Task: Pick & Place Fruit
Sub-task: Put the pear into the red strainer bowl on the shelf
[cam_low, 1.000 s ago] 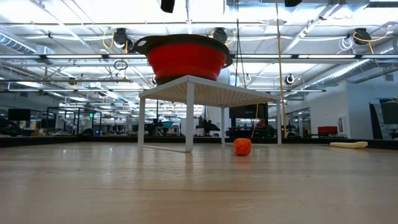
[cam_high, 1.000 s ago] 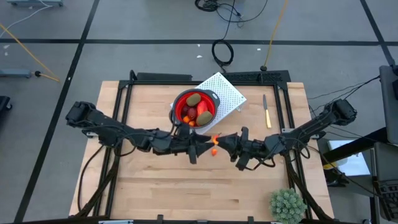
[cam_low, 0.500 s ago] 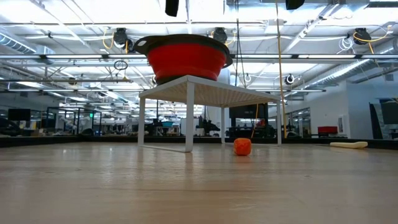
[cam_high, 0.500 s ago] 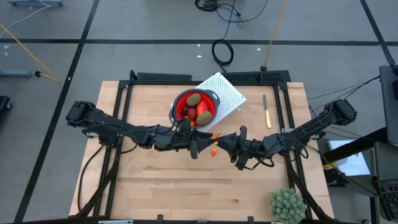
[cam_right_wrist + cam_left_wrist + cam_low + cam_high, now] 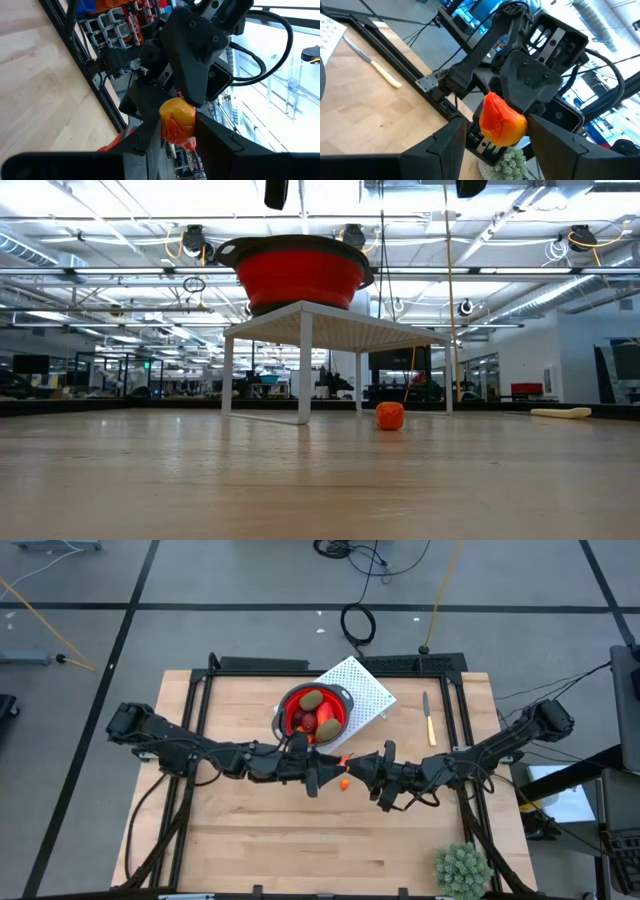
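You are looking at two matte black, multi-jointed arms, the left arm (image 5: pixel 190 750) and the right arm (image 5: pixel 490 752), each built from slim tubular links joined by bulkier rounded joint housings. Black cables loop loosely off both arms. From the left wrist camera, the opposing wrist housing (image 5: pixel 532 82) shows as an angular, faceted black plate with small recessed screws. The fingers (image 5: pixel 445 145) are flat, dark, wedge-shaped blades.

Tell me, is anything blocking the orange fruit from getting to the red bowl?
Nothing visible blocks it. The right end effector grips the orange fruit above the table, just beside the red bowl.
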### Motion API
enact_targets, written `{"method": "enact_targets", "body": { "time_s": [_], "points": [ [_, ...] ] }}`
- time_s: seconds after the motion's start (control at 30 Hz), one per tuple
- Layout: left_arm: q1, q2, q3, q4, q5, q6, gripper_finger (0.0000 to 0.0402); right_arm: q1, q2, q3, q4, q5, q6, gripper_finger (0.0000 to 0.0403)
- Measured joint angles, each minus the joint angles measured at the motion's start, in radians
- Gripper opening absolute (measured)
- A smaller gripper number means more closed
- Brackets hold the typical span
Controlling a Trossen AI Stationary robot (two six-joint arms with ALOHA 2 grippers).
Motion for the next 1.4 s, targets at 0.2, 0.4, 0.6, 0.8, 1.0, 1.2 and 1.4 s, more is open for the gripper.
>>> {"method": "enact_targets", "body": {
  "time_s": [0.2,0.4,0.6,0.8,1.0,1.2,1.4],
  "points": [
    [0.004,0.0,0.0,-0.002,0.003,-0.007,0.0211,0.0,0.0,0.0,0.0,0.001,0.0,0.0102],
    [0.023,0.0,0.0,-0.002,0.04,-0.036,0.0188,-0.001,0.0,0.0,-0.004,0.003,0.0,0.0102],
    [0.032,-0.002,0.0,0.0,0.078,-0.035,0.0113,0.0,0.0,0.0,-0.012,0.006,0.023,0.0102],
    [0.032,-0.002,0.0,0.0,0.079,-0.036,0.0086,0.0,0.0,0.0,-0.012,0.009,0.075,0.0103],
    [0.032,-0.002,0.0,-0.002,0.079,-0.049,0.0096,-0.001,0.0,0.0,-0.012,0.009,0.078,0.0106],
    [0.032,-0.002,0.0,-0.007,0.078,-0.043,0.0094,0.0,0.0,0.0,-0.01,0.008,0.083,0.0134],
    [0.034,-0.001,-0.001,-0.012,0.068,-0.028,0.0094,0.0,0.0,0.0,-0.007,0.007,0.163,0.016]
  ]
}}
